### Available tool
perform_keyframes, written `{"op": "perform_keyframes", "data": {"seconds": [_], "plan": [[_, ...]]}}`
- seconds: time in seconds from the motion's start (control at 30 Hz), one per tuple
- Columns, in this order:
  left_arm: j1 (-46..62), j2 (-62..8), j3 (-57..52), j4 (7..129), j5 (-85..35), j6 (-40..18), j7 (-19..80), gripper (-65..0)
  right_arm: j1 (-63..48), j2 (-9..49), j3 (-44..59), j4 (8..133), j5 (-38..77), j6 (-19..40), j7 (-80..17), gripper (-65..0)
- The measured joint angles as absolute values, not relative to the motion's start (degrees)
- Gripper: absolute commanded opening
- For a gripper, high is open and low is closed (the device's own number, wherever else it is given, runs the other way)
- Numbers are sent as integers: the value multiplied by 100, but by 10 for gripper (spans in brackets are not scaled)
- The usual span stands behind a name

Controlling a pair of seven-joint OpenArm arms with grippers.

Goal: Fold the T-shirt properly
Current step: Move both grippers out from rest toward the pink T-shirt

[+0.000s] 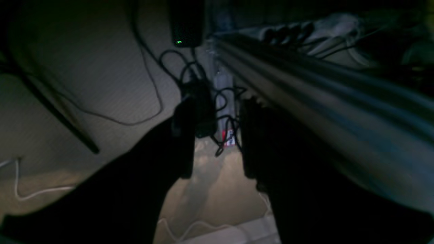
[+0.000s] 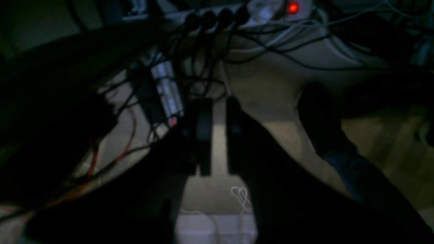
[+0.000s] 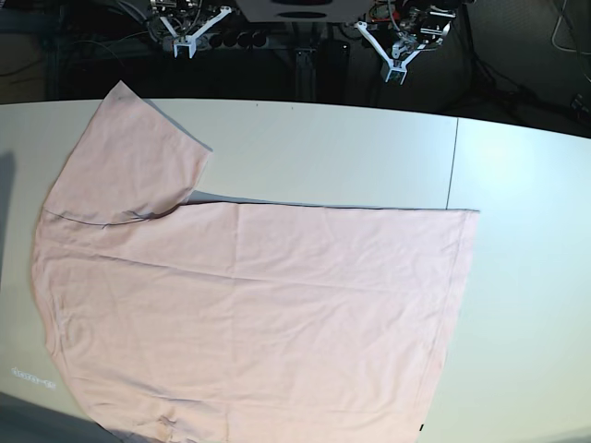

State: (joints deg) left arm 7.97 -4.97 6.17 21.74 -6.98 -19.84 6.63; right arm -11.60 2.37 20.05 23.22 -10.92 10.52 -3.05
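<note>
The pale pink T-shirt (image 3: 249, 314) lies spread flat on the white table (image 3: 526, 231), plain side up. One short sleeve (image 3: 129, 166) points to the back left, the hem runs down the right side, and the lower edge leaves the picture. Both arms hang behind the table's far edge, well clear of the cloth. My left gripper (image 3: 397, 66) (image 1: 217, 101) is open with nothing between its dark fingers. My right gripper (image 3: 185, 44) (image 2: 218, 101) shows a narrow gap and holds nothing. Both wrist views look down at a dim floor.
Behind the table stand black frames, a power strip (image 2: 293, 7) with a red light, and tangled cables (image 1: 203, 84). A metal rail (image 1: 322, 95) runs beside the left gripper. A seam (image 3: 452, 166) runs from the table's far edge to the shirt's back edge, near its back right corner.
</note>
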Motion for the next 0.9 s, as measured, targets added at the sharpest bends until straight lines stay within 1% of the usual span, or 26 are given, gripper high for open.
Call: {"op": "perform_keyframes", "data": {"seconds": [0.07, 0.2, 0.47, 0.6, 0.8, 0.9], "plan": [[991, -593, 617, 2394, -685, -2145, 672, -407, -1354, 316, 1881, 2488, -902, 1140, -320, -560], [1448, -797, 620, 2950, -687, -2198, 666, -407, -1822, 604, 1402, 2947, -696, 1208, -336, -560], [2440, -1269, 626, 4587, -676, -2237, 484, -407, -3037, 1175, 414, 4458, -701, 1229, -327, -554], [2932, -1459, 637, 5572, -687, -2255, 469, -407, -3691, 1452, 360, 5332, -615, 1249, -340, -511], [3590, -1831, 637, 6932, -668, -2281, 515, -406, -4491, 2051, 368, 6552, -434, 1249, -355, -511], [3868, -2025, 635, 7662, -668, -2283, 753, -404, -4814, 2329, 362, 7107, -432, 1260, -320, -510]]}}
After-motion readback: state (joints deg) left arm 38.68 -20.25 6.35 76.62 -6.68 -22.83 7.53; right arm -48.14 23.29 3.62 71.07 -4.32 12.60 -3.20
